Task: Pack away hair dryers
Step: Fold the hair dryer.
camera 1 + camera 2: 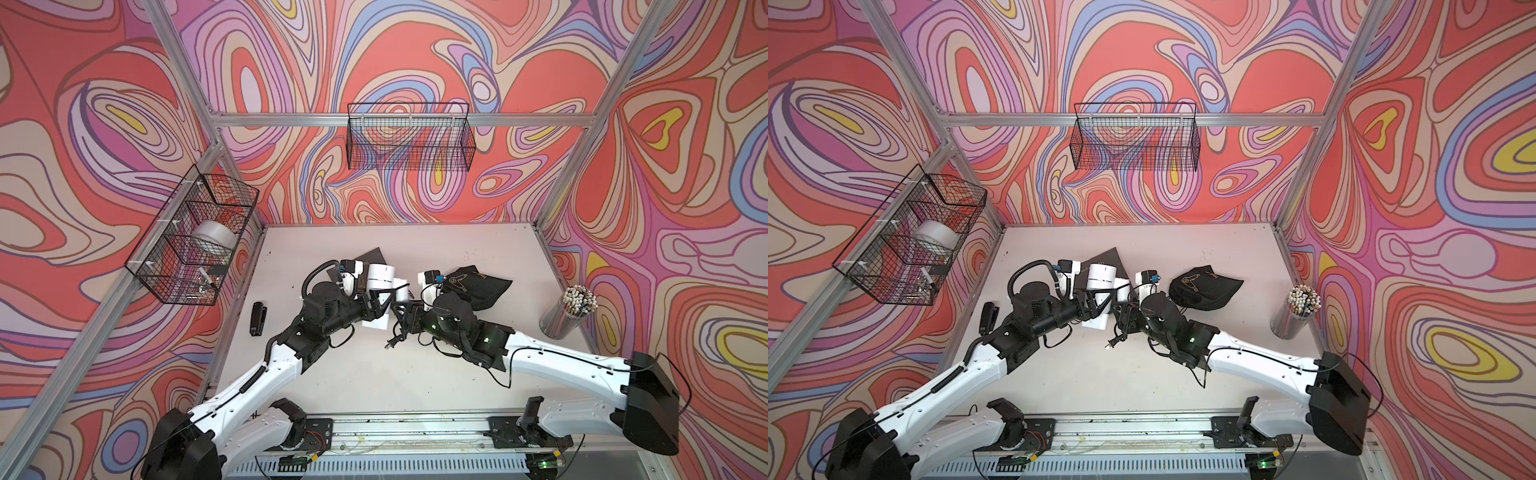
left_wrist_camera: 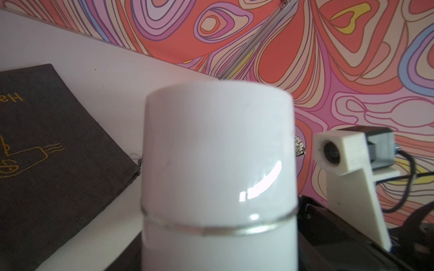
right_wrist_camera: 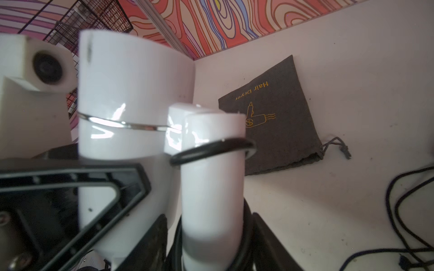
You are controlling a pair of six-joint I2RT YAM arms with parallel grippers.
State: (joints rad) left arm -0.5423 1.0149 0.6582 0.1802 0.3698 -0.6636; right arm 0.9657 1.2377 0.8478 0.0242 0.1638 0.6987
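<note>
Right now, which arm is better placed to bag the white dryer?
Left. The left gripper holds the white dryer by its barrel; the grey pouch lies close by. The right gripper is only at the handle.

The near tabletop (image 1: 374,382) and the far strip by the wall (image 1: 415,195) are open to me. The white hair dryer (image 1: 380,276) and its plug (image 1: 390,343) crowd the middle; a black pouch (image 1: 478,286), pencil cup (image 1: 567,316) and stapler (image 1: 257,318) stand at the sides.

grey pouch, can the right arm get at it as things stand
Probably not: the white dryer, held in the left tool, sits between the right tool and the grey pouch.
</note>
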